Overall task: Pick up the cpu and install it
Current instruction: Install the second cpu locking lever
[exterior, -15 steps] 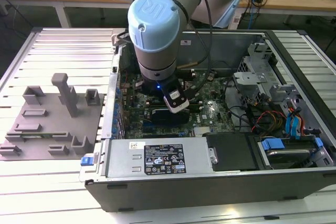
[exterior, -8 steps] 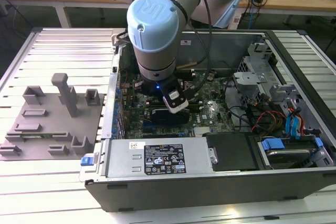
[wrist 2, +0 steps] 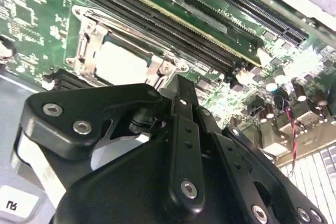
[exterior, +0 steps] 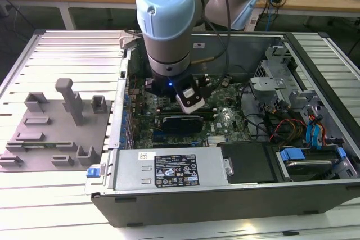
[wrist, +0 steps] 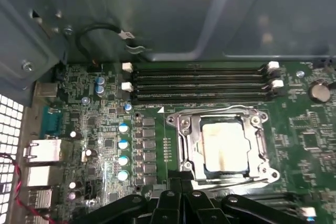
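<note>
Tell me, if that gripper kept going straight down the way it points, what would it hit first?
Probably the green circuit board beside the metal socket frame holding the silvery chip; depth is hard to judge.

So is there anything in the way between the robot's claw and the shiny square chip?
No, nothing visible is. The cpu already lies inside its metal socket frame on the motherboard, and the gripper hangs just beside it with open board between them.

The arm (exterior: 169,21) is silver-grey with pale blue caps and a black cable; its gripper (wrist 2: 178,93) is black, with linked bars (silver screws throughout).
</note>
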`<state>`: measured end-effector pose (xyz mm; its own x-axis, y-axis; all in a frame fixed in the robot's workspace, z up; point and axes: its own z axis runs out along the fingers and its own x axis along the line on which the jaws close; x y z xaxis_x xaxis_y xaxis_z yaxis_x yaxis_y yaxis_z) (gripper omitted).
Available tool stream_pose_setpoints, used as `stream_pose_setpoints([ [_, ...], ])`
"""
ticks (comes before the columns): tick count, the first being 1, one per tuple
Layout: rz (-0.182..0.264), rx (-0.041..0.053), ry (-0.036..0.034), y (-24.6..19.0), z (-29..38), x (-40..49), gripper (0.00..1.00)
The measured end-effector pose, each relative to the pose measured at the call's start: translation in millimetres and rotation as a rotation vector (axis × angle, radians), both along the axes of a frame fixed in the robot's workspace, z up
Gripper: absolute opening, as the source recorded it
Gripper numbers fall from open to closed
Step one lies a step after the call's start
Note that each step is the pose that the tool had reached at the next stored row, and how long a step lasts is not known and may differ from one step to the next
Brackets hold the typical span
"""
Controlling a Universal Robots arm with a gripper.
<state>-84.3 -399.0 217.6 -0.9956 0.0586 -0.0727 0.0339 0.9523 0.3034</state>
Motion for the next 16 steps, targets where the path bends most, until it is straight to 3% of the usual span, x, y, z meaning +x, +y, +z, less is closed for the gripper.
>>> stream_pose_setpoints([
  [4, -0.009, -0.0245, 0.002, 0.4, 0.1, 13.9, 0.11],
  [8, -0.011, -0.0402, 0.0029, 2.2, 0.1, 29.8, 0.11],
  [13, -0.011, -0.0481, 0.0029, 17.1, 0.1, 38.7, 0.11],
  [14, -0.011, -0.0532, 0.0029, 24.6, 0.2, 40.6, 0.11],
  [16, -0.011, -0.0576, 0.0029, 26.8, 3.7, 40.8, 0.11],
])
